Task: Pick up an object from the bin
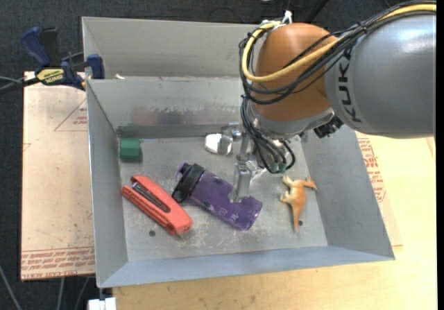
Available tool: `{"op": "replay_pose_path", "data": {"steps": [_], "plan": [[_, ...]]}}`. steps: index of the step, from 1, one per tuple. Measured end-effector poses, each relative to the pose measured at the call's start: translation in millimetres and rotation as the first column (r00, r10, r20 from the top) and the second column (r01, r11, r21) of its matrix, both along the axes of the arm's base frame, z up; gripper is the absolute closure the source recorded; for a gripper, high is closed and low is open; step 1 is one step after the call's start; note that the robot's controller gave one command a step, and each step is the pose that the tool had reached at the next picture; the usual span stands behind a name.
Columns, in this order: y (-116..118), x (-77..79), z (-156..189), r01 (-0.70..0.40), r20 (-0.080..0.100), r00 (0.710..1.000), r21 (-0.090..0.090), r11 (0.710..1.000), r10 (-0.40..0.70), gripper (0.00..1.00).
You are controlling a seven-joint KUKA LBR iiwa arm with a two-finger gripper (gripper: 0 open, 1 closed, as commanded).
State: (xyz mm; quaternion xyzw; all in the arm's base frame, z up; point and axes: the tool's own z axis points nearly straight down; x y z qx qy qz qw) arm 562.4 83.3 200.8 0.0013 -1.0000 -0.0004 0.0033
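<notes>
My gripper (242, 189) hangs low in the middle of the bin, its metal finger reaching down onto a purple translucent bottle with a black cap (216, 196) that lies on its side. Whether the fingers are round the bottle is hidden by the arm above. Just right of the gripper lies an orange toy dinosaur (297, 197). A small white object (217, 143) sits behind the gripper, near the back wall.
A red stapler (157, 204) lies slantwise at the front left of the bin floor. A green block (130, 150) rests near the left wall. The arm with its orange cover and cables reaches in from the right, above the bin's back right part.
</notes>
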Motion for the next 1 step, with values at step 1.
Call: {"op": "replay_pose_path", "data": {"steps": [1], "plan": [[-0.4,1.3,4.7,0.002,0.007,1.0,0.001,1.0,-0.002,0.0]]}}
